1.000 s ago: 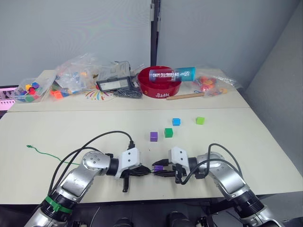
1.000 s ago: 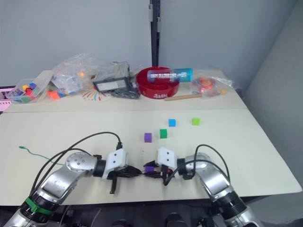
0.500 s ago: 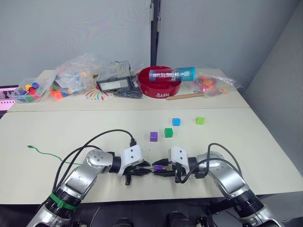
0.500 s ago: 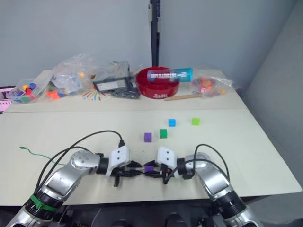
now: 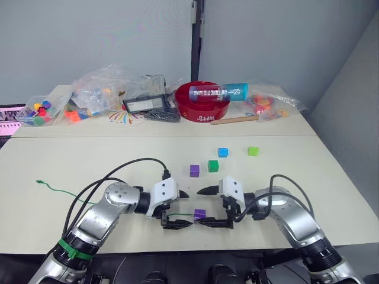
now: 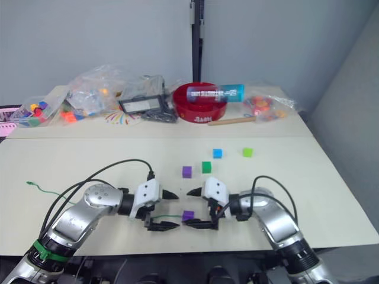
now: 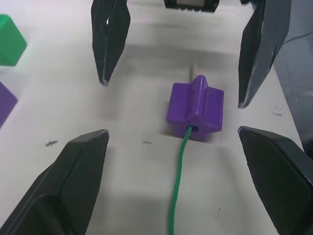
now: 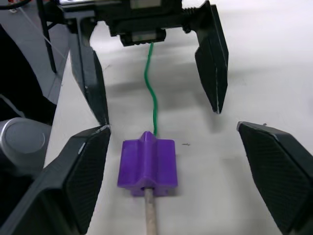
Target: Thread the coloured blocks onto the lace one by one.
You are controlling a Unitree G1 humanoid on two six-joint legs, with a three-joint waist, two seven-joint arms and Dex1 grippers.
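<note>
**A:** What did the scene hold, starting with the biggest thing?

**B:** A wide cream table (image 5: 71,160). Along its far edge sat clutter: clear bags of toy pieces (image 5: 98,92), a red bowl (image 5: 201,107) and a blue tube (image 5: 218,92) lying across it.

**A:** And the robot's arms?

**B:** Both reached in over the near edge and faced each other. The left gripper (image 5: 179,209) and the right gripper (image 5: 202,207) were both released, fingers spread wide, holding nothing.

**A:** Where was the lace?

**B:** The thin green lace (image 7: 179,180) ran from the left side of the table toward the middle and passed through a purple block (image 7: 195,107), its pale stiff tip (image 8: 149,213) poking out the far side.

**A:** So that block lay free?

**B:** Yes, it rested on the table between the two open grippers, touching neither. Farther back sat a second purple block (image 5: 194,170), a dark green block (image 5: 212,165), a light blue block (image 5: 222,152) and a lime green block (image 5: 253,151), all unthreaded.
</note>
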